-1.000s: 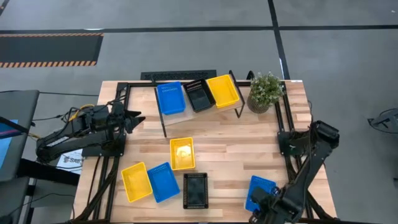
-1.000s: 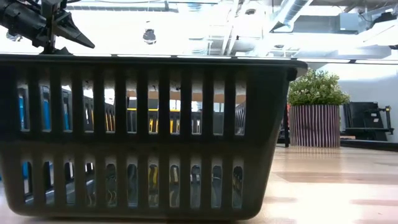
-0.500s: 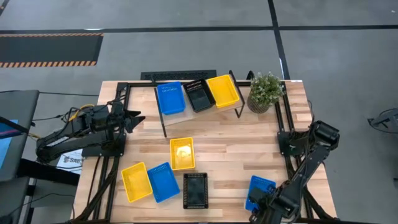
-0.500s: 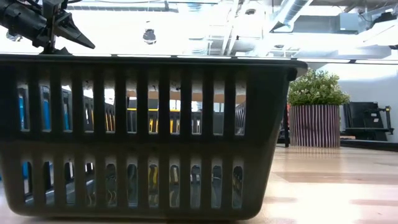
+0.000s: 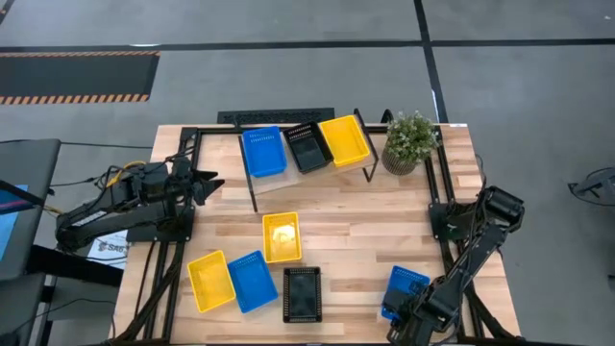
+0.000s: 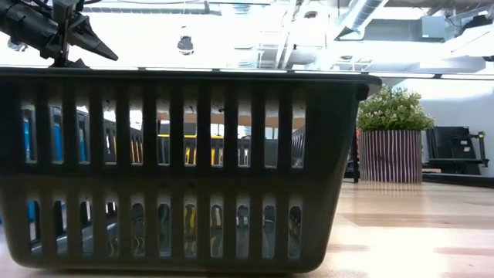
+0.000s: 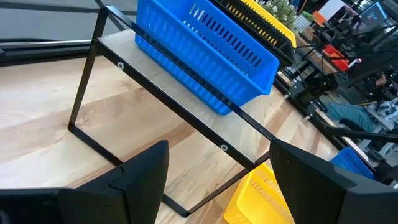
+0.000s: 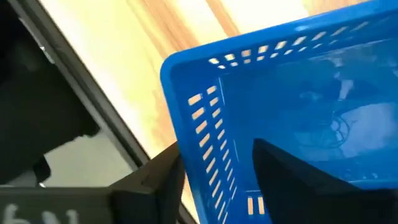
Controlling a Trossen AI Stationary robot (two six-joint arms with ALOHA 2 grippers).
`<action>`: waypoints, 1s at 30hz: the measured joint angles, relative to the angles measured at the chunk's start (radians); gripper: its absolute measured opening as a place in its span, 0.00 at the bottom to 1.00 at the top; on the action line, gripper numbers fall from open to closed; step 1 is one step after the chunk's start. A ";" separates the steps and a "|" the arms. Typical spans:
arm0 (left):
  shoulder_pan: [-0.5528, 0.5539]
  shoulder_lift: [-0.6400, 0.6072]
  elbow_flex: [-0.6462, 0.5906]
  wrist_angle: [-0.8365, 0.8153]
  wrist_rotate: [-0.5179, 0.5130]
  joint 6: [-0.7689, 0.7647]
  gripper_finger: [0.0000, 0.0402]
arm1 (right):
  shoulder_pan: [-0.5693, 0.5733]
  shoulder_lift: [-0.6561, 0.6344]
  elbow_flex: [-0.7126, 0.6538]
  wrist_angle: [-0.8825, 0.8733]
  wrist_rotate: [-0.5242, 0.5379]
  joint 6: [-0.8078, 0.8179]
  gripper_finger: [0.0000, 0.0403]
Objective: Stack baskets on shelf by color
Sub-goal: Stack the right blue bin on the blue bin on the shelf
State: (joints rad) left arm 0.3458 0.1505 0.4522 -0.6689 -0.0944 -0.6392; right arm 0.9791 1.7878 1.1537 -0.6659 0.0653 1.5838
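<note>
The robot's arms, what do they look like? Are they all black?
Mostly, yes. Both arms are dark, jointed and chunky. The left end effector has two pointed black fingers, and yellow and orange cables bunch behind it. The right end effector has matching flat black fingers.

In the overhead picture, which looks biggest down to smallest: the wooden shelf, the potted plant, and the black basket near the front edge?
1. The shelf, several baskets wide.
2. and 3. The potted plant and the black basket cover nearly the same area from above. The plant stands taller, so closer to the camera, which may enlarge it; I would not rank these two.
</note>
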 joint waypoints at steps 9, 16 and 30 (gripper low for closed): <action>0.000 0.000 0.000 0.000 -0.005 0.002 0.66 | -0.083 -0.001 -0.006 -0.052 -0.050 -0.175 0.06; 0.000 0.000 0.000 0.000 -0.009 0.032 0.66 | -0.219 -0.029 0.073 -0.082 -0.070 -0.497 0.02; 0.000 0.000 0.000 0.000 -0.019 0.055 0.66 | -0.627 -0.316 0.390 -0.459 0.066 -1.209 0.03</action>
State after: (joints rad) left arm 0.3458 0.1501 0.4522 -0.6689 -0.1131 -0.5838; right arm 0.3526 1.4714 1.5436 -1.1246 0.1310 0.3746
